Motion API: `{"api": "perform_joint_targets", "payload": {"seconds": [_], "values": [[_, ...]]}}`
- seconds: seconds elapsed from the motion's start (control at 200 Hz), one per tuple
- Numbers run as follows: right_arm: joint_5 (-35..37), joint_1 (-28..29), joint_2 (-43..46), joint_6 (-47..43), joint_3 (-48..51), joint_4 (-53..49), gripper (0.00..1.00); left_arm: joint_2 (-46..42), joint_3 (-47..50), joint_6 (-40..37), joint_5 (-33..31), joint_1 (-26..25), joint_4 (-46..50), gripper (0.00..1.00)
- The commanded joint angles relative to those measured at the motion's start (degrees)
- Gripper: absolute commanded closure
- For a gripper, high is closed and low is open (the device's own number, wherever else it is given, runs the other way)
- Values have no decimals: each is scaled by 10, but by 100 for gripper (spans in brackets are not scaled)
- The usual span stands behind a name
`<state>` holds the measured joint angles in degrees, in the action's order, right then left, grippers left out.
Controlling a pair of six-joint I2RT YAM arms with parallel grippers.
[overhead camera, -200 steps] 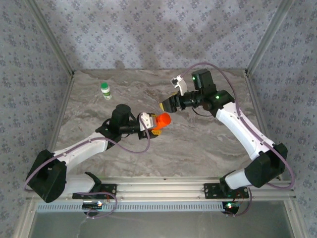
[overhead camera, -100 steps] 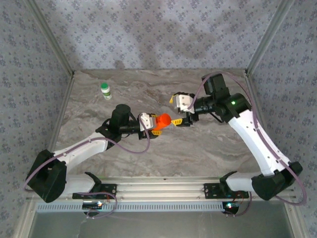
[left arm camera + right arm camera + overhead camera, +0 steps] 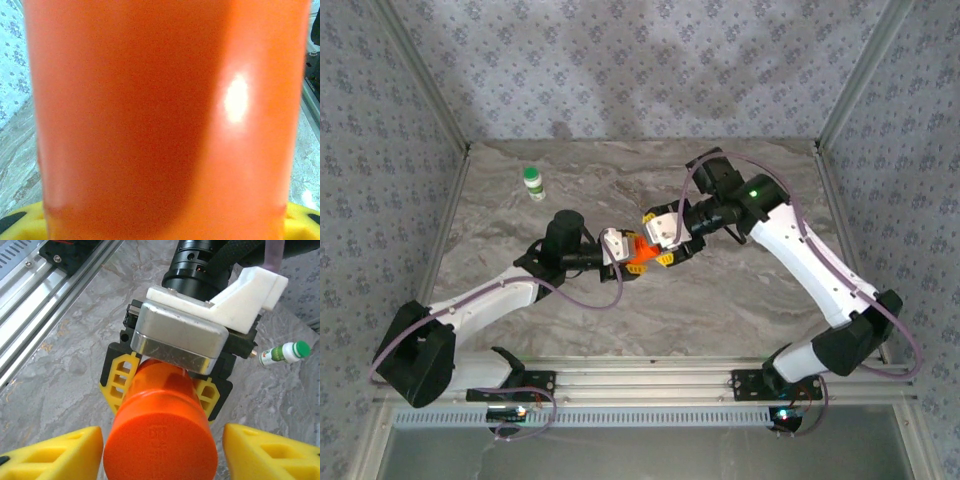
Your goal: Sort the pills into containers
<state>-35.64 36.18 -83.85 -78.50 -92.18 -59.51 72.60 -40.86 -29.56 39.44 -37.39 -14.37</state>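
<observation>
An orange pill bottle (image 3: 642,251) lies level above the table's middle, its body clamped in my left gripper (image 3: 626,253). It crowds the left wrist view as an orange wall (image 3: 150,115), with yellow fingertips (image 3: 20,226) at the bottom corners. My right gripper (image 3: 660,238) faces it end-on. In the right wrist view the bottle's orange cap (image 3: 160,445) sits between my right gripper's (image 3: 162,457) yellow fingers (image 3: 55,455), with a thin gap on each side, so the jaws are open. The left gripper (image 3: 165,387) holds the bottle behind the cap. The pills and the containers are out of view.
A small white bottle with a green cap (image 3: 533,182) stands at the back left of the marble table (image 3: 740,300); it also appears in the right wrist view (image 3: 285,352). Patterned walls enclose three sides. An aluminium rail (image 3: 650,378) runs along the near edge.
My right arm has swung in from the back toward the bottle, and its jaws now flank the cap, a little narrower than before. The left arm and bottle have stayed still.
</observation>
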Motion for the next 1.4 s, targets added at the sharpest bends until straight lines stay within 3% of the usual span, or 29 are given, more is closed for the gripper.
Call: {"api": "perform_joint_targets", "payload": {"seconds": [0.0, 0.18, 0.36, 0.52, 0.75, 0.78, 0.84, 1.025, 1.164, 1.394], "values": [[31, 11, -19, -17, -24, -44, 41, 2, -20, -12, 21, 2, -9, 100], [43, 19, -24, 12, -24, -42, 58, 1, -21, -13, 20, 2, -11, 100], [38, 19, -23, 127, -11, -24, 83, -3, -21, -15, 11, 2, -16, 100], [45, 9, -33, 362, 9, 24, 84, -5, -20, -16, 2, 2, -22, 100], [-35, -38, -61, 517, 18, 5, 85, -12, -16, -16, -14, 1, -30, 100], [-40, -43, -61, 511, 19, -1, 82, -13, -14, -17, -14, 1, -29, 100], [-36, -47, -48, 477, 28, 1, 62, -13, -14, -17, -12, 1, -26, 100], [-39, -48, 23, 442, 109, 112, 33, -6, -12, -12, -4, 0, -31, 100], [-22, -35, 33, 437, 119, 146, 26, -3, -15, -13, -2, -2, -30, 100], [-31, -28, 21, 444, 104, 152, 26, -1, -17, -13, 1, -3, -30, 100]]}}
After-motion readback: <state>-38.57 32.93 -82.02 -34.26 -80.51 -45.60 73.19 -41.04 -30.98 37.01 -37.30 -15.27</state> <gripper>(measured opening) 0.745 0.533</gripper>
